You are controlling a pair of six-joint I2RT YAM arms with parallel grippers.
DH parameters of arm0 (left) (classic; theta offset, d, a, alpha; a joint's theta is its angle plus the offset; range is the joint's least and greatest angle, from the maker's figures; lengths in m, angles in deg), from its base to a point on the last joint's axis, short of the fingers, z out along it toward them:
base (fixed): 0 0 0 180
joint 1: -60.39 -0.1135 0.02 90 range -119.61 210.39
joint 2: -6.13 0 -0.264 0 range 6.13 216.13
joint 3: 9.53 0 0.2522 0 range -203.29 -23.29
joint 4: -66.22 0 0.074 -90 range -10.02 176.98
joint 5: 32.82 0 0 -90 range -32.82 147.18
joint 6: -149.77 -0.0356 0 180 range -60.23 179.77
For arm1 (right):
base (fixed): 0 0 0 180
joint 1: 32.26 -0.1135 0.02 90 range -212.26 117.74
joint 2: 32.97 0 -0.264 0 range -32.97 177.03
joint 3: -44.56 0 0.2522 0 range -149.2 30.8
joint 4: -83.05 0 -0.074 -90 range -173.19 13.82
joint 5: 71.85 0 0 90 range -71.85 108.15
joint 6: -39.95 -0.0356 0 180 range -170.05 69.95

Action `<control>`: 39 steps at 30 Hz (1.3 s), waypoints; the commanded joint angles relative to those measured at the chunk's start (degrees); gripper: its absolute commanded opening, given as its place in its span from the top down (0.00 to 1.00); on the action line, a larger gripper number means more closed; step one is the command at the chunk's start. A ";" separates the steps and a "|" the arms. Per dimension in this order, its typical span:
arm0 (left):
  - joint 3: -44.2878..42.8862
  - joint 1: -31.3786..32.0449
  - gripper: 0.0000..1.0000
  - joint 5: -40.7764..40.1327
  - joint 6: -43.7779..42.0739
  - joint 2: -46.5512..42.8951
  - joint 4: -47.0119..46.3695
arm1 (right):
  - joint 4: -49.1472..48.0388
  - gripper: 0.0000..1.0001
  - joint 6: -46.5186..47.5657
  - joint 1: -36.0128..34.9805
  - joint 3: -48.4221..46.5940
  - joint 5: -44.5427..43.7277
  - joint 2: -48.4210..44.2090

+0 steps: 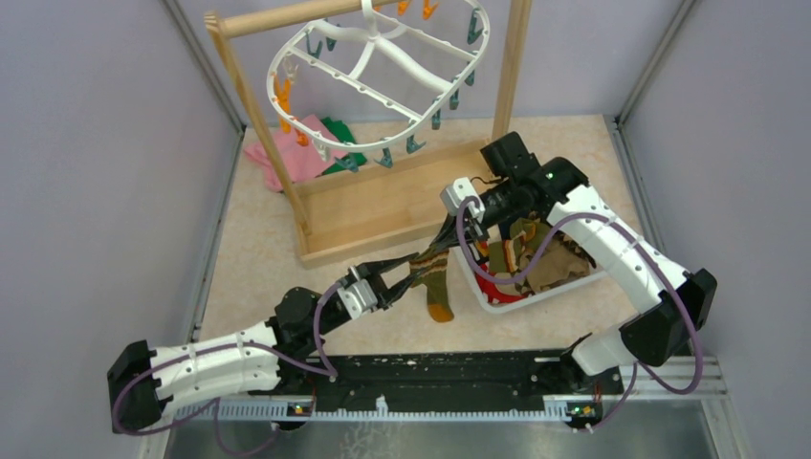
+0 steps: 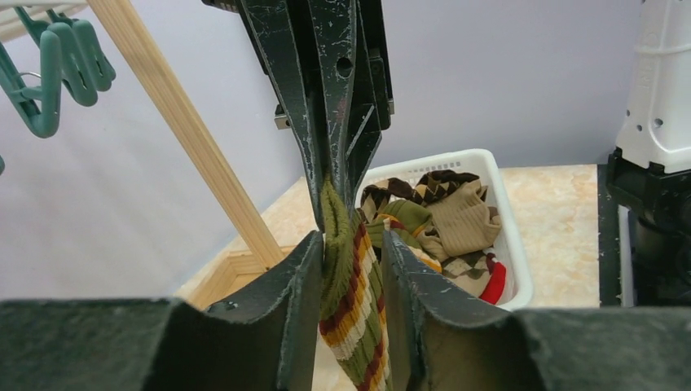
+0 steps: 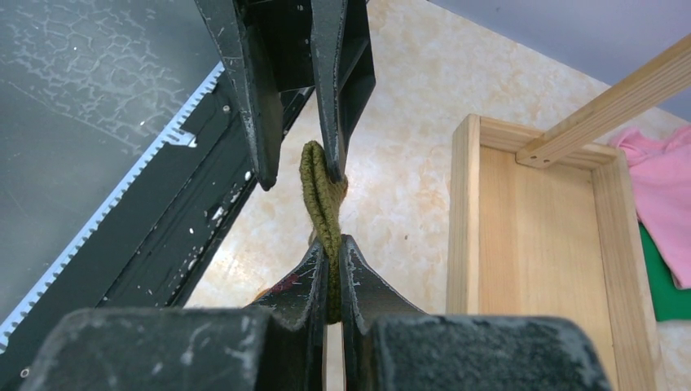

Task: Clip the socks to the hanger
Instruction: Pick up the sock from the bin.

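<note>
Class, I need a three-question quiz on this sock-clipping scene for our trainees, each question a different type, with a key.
1. True or false: the right hand is shut on the striped sock.
2. How many socks are clipped to the hanger?
3. Where do the other socks lie? A. in the white basket B. on the hanger C. on the pink cloth
Key: 1 true; 2 none; 3 A.
</note>
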 commanded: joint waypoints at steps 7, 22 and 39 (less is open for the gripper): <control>-0.13 -0.54 0.61 1.26 0.70 1.72 -3.82 | -0.31 1.00 0.97 0.77 -1.85 3.38 -0.26; -0.70 -0.81 0.93 1.52 1.23 3.13 -5.99 | -0.40 1.00 0.97 0.85 -1.59 3.82 -0.18; 1.41 -1.18 1.00 -4.68 -2.05 0.99 -4.72 | -20.97 0.34 -25.97 12.49 -10.55 4.06 2.22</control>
